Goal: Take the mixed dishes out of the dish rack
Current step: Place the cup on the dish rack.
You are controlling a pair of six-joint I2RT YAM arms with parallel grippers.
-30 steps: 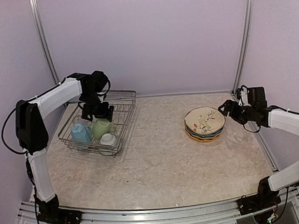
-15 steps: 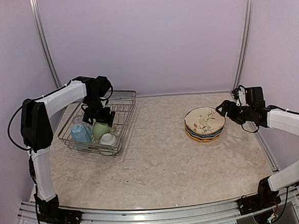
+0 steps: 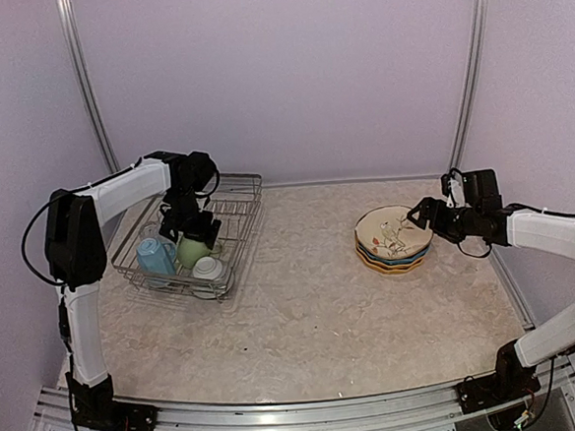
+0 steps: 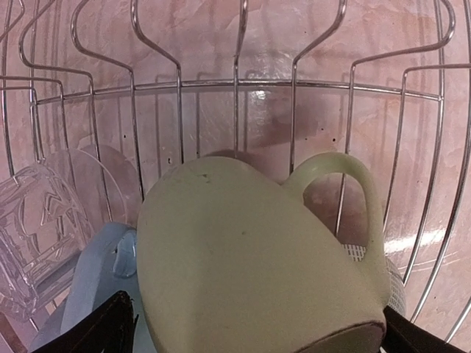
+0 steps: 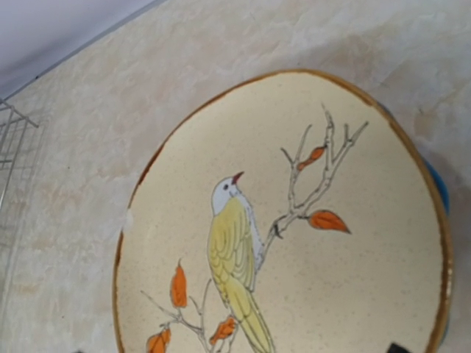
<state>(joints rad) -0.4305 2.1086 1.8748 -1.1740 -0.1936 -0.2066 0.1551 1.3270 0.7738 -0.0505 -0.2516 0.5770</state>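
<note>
The dish rack [image 3: 245, 211] stands at the left and holds a light green mug [image 3: 193, 250], a light blue cup [image 3: 155, 256], a small white cup [image 3: 208, 269] and a clear glass [image 3: 150, 232]. My left gripper [image 3: 192, 226] hangs open right over the mug. In the left wrist view the mug [image 4: 250, 265] lies between the two dark fingers [image 4: 99, 334], with the glass [image 4: 29, 235] and blue cup [image 4: 92, 290] to its left. My right gripper [image 3: 424, 213] is open at the right edge of the plate stack, over the cream bird plate [image 5: 294, 243].
The stack on the table has the cream plate [image 3: 394, 231] on top, a blue rim [image 3: 397, 258] under it and a yellow plate [image 3: 388, 267] at the bottom. Walls and metal posts close in the back and sides.
My left gripper has moved nearer and lower over the rack, down around the green mug. My right gripper has edged left toward the plate stack.
</note>
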